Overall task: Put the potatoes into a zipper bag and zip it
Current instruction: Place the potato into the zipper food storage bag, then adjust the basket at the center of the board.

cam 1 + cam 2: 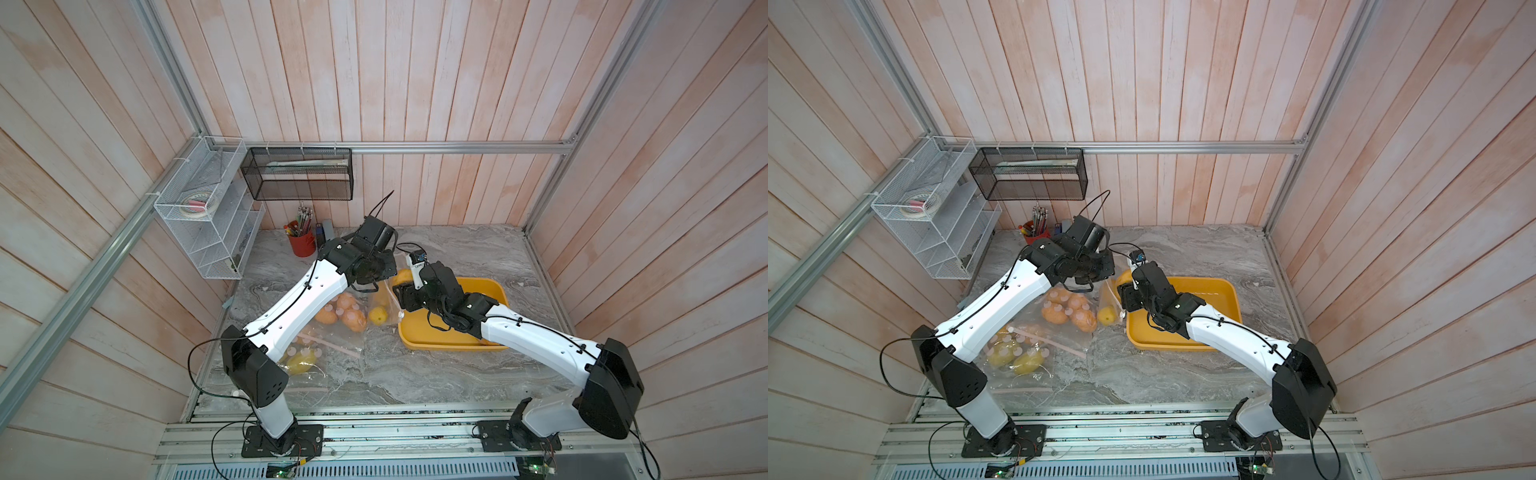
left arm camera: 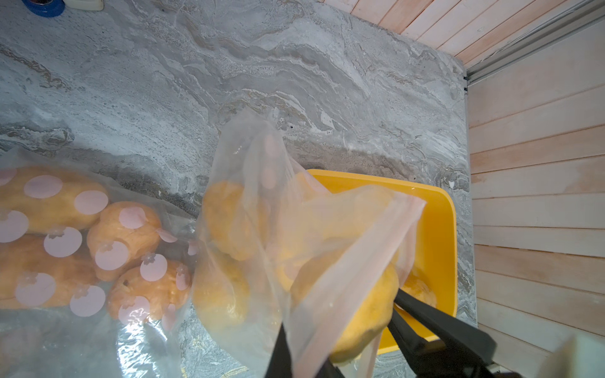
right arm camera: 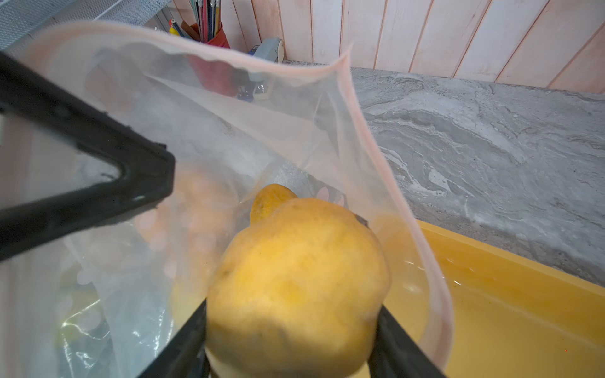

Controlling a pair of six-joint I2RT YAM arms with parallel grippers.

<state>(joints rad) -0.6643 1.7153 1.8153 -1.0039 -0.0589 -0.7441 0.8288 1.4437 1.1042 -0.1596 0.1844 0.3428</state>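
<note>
My left gripper (image 2: 302, 360) is shut on the pink zipper rim of a clear zipper bag (image 2: 262, 183), holding its mouth up and open beside the yellow tray (image 2: 438, 248). Yellow-orange potatoes (image 2: 226, 219) lie inside that bag. My right gripper (image 3: 291, 327) is shut on a yellow potato (image 3: 294, 278) at the open mouth of the bag (image 3: 360, 137), just within the rim. In both top views the two grippers meet at the tray's left edge, the left gripper (image 1: 374, 272) above the right gripper (image 1: 401, 295).
Two more clear dotted bags lie on the marble table under the left arm, one with orange potatoes (image 1: 345, 313), one with yellow potatoes (image 1: 301, 359). A red pencil cup (image 1: 302, 243), a white wire rack (image 1: 208, 216) and a black mesh basket (image 1: 297, 174) stand at the back left.
</note>
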